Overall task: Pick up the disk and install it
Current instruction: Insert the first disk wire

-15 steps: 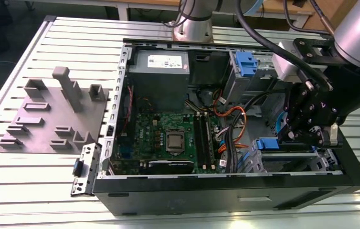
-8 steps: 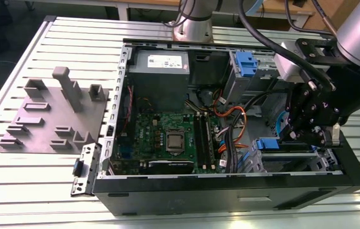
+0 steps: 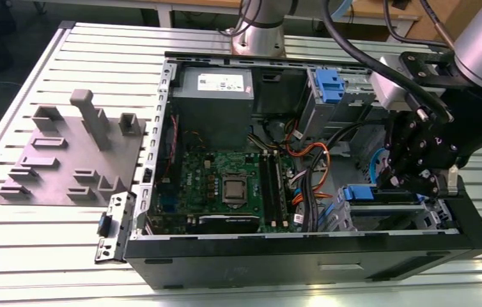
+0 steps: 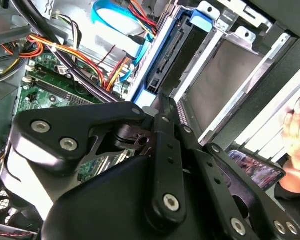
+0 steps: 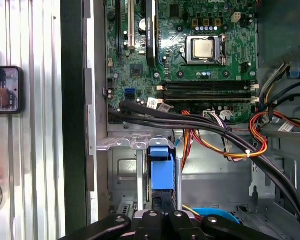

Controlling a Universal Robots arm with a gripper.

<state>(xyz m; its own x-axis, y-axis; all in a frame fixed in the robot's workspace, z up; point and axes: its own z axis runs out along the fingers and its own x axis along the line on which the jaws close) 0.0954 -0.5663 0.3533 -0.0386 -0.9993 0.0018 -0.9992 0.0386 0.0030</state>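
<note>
Right now the jaws (image 3: 413, 181) sit low inside the open computer case (image 3: 309, 252), at the drive cage (image 3: 386, 214) by the case's front corner. How far they are open I cannot tell: in both wrist views the black linkages cover the tips. The disk (image 5: 161, 172) stands on edge in the cage slot straight ahead of the jaws; its blue rail and tab show in the first wrist view, and its dark connector edge (image 4: 165, 55) between blue rails shows in the second wrist view. The jaws are not closed around it; whether they touch it is hidden.

Tight room: cage sheet-metal walls run close on both sides of the disk, and the case side wall is just beyond the cage. A bundle of black, orange and yellow cables (image 5: 215, 132) crosses just past the slot, between it and the green motherboard (image 3: 224, 185). A grey power supply (image 3: 213, 96) sits at the far end of the case, well apart from the jaws. Outside the case, on the slatted metal counter (image 3: 19, 256), a grey fixture plate (image 3: 70, 153) lies well apart. A phone (image 5: 5, 90) and a person's hand (image 4: 297, 130) are beside the case wall.
</note>
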